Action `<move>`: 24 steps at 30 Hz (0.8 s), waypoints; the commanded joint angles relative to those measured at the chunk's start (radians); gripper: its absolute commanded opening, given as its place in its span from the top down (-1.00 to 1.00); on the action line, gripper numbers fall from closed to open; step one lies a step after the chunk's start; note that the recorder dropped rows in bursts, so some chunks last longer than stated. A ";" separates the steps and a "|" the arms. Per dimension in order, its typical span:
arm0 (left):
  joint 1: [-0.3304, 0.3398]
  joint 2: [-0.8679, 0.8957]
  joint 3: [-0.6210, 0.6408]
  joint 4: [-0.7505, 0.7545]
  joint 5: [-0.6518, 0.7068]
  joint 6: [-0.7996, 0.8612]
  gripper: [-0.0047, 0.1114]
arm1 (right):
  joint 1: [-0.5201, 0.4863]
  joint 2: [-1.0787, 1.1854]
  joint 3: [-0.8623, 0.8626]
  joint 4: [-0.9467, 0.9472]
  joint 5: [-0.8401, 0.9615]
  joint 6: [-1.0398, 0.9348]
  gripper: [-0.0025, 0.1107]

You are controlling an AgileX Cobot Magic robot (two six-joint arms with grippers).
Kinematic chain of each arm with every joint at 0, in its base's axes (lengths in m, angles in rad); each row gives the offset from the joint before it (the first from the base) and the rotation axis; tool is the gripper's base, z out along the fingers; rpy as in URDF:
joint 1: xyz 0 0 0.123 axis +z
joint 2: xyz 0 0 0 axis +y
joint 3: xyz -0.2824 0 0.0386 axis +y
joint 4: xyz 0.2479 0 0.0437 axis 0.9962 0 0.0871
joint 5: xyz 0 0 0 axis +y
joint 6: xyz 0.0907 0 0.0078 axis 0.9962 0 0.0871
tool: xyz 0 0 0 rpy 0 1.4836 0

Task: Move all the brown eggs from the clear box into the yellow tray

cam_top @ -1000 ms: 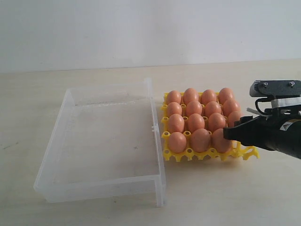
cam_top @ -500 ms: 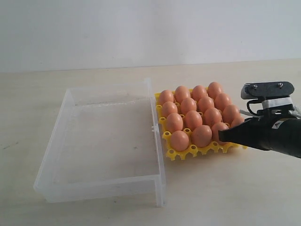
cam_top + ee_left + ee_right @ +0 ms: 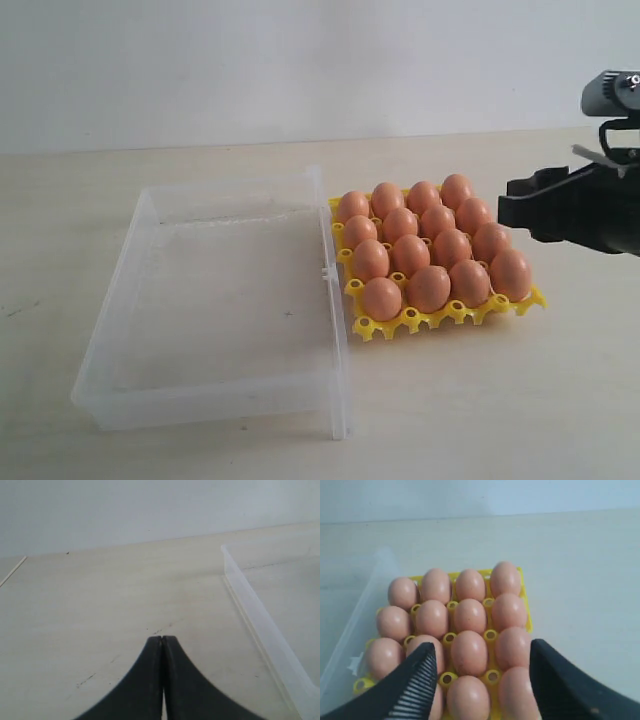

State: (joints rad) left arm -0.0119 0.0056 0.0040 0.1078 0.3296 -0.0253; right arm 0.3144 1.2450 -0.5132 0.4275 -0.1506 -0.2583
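Note:
Several brown eggs [image 3: 428, 288] fill the cups of the yellow tray [image 3: 385, 328], which stands turned a little against the right wall of the clear box [image 3: 335, 290]. I see no egg inside the box. My right gripper [image 3: 520, 208] hovers open just right of the tray and above it. In the right wrist view its fingers [image 3: 425, 665] spread wide over the near eggs [image 3: 469, 652] without touching them. My left gripper [image 3: 162, 639] is shut and holds nothing, well above bare table beside the box's outer wall [image 3: 260, 625]. It is out of the exterior view.
A pale wooden table [image 3: 480, 410] carries everything, with a white wall [image 3: 300, 70] behind it. The box's low transparent wall [image 3: 355, 630] runs along the tray's left side in the right wrist view.
The tray has slid slightly left and turned against the box. My right gripper has since lifted and drawn back to the right, uncovering the front right egg; its jaws now stand open.

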 commanded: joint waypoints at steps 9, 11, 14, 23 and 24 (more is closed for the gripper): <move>0.001 -0.006 -0.004 -0.003 -0.012 -0.004 0.92 | 0.000 -0.383 -0.006 0.043 0.179 -0.004 0.58; 0.001 -0.006 -0.004 -0.003 -0.012 -0.004 0.92 | 0.000 -0.403 -0.006 0.040 0.221 -0.006 0.94; 0.001 -0.006 -0.004 -0.003 -0.012 -0.004 0.92 | 0.000 -0.432 -0.006 0.040 0.265 -0.009 0.96; 0.001 -0.006 -0.004 -0.003 -0.012 -0.004 0.92 | 0.000 -0.577 -0.006 -0.031 0.393 -0.009 0.96; 0.001 -0.006 -0.004 -0.003 -0.012 -0.004 0.92 | 0.000 -0.594 -0.006 -0.055 0.422 -0.009 0.96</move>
State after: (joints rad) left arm -0.0119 0.0056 0.0040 0.1078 0.3296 -0.0253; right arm 0.3144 0.7032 -0.5132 0.4380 0.1919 -0.2583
